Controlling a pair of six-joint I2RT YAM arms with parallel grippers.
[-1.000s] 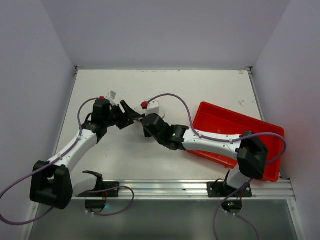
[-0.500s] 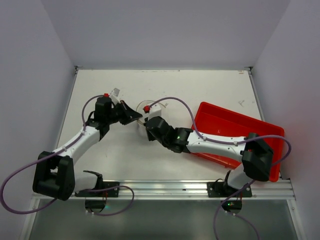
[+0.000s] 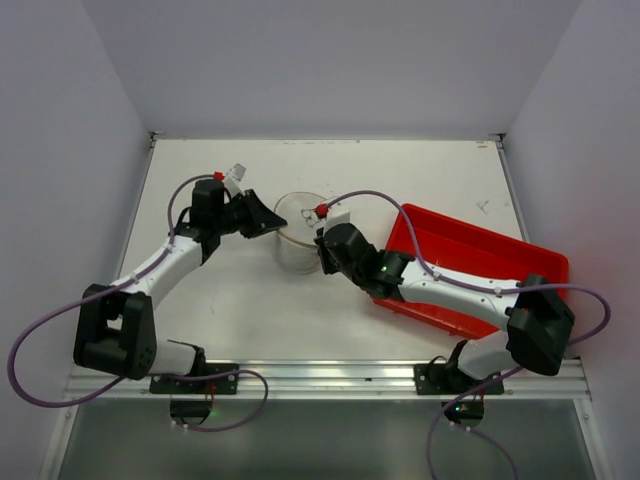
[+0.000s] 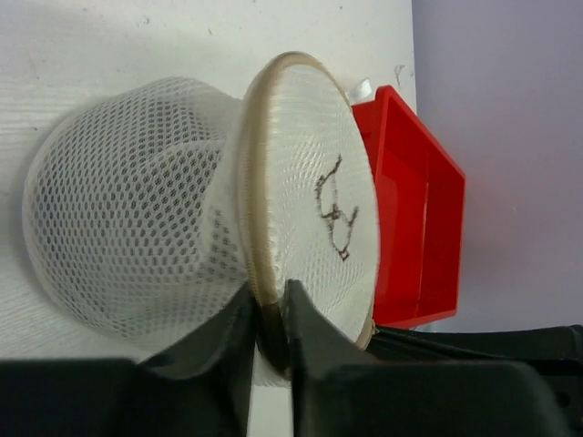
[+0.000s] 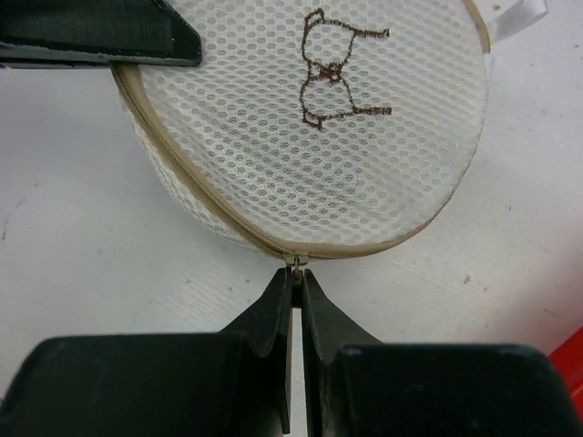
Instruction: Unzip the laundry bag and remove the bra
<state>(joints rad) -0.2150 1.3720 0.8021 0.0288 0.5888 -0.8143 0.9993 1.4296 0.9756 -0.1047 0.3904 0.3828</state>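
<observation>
Both arms reach inward to the laundry bag [image 3: 296,238] at mid-table.

The left arm angles in from the left edge, and the left gripper [image 4: 270,320] is clamped on the bag's tan rim. The right gripper [image 5: 296,284] is pinched together on the zipper pull [image 5: 295,264] at the bag's seam. The red tray [image 3: 478,262] lies under the right forearm, against the right edge. The white table [image 3: 330,170] is bare beyond the bag, and pale walls [image 3: 330,70] enclose three sides.
</observation>
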